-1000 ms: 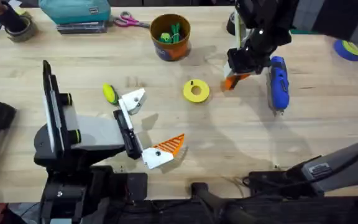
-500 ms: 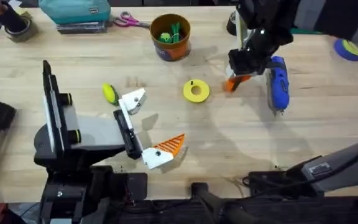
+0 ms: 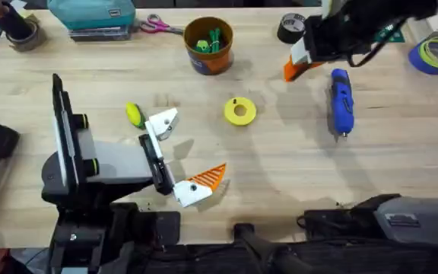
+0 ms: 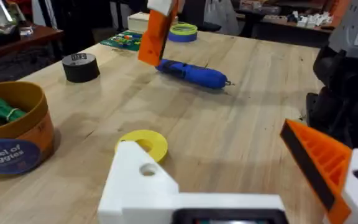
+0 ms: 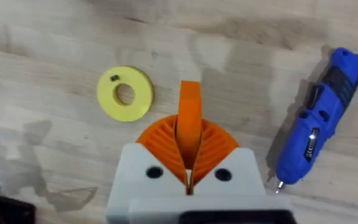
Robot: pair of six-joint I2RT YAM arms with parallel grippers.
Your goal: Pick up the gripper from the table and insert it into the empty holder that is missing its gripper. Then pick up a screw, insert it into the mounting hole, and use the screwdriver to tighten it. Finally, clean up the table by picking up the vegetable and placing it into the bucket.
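Above the table's far right, our right gripper [image 5: 189, 163] pinched the orange wedge [image 5: 189, 118], wedge pointing onward. We saw the holder [image 3: 163, 122] well leftward, on our left gripper [image 4: 229, 186], whose jaws stood spread.

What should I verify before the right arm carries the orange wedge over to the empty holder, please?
1. Orange wedge clamped in right claw: ok.
2. Empty holder on left claw bare and exposed: ok.
3. Wedge orientation matches holder: cannot tell.
4. Vegetable well apart from holder: not ok, it lies close beside.
5. Yellow ring flat on table, below the raised wedge: ok.
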